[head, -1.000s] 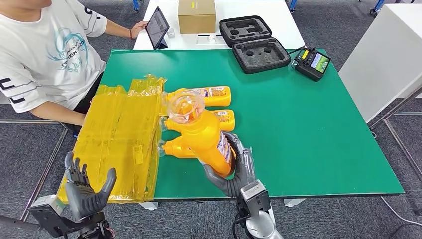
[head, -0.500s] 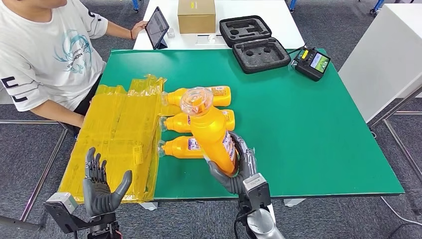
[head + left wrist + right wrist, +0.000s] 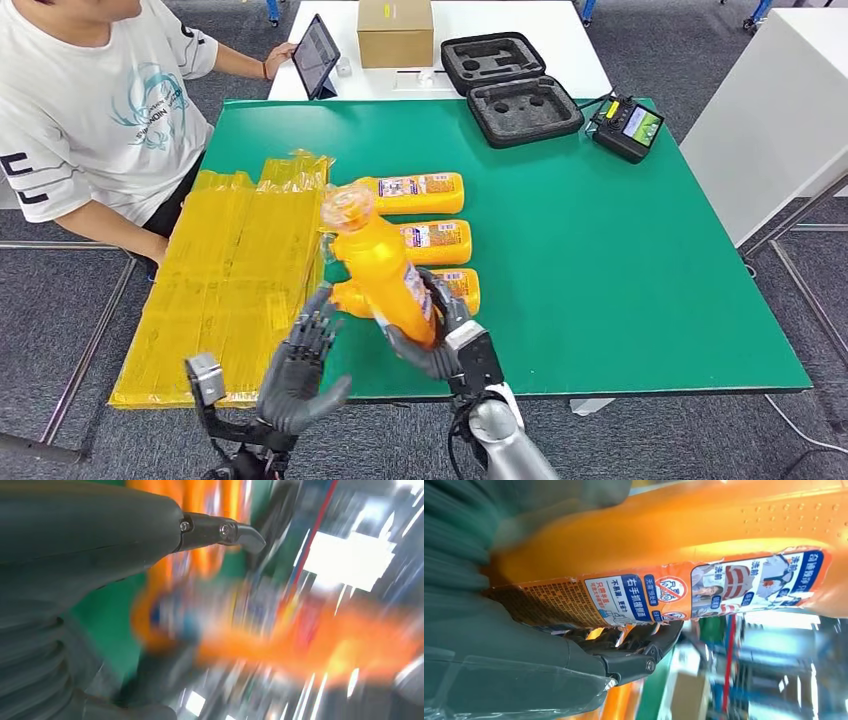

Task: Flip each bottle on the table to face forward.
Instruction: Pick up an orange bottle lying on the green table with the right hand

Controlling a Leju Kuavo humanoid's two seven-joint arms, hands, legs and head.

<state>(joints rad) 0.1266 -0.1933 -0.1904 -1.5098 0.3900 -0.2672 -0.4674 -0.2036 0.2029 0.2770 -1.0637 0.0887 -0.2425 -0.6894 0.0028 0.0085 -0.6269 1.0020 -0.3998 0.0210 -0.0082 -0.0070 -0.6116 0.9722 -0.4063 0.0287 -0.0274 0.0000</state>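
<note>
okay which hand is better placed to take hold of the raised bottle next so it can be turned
Left, I'd say. The left hand is open, close beside the raised bottle, which the right hand grips at its base; the bottle's upper body is free.

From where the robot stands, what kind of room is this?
Probably a robot test lab or workshop, not a home: grey carpet floor, a green table with an open foam-lined equipment case and a handheld controller, and a seated person using a tablet.

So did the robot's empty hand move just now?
Yes. The left hand swung in from beside the yellow sheets, across their near corner, toward the bottle that the right hand holds. Its fingers are spread, holding nothing.
</note>
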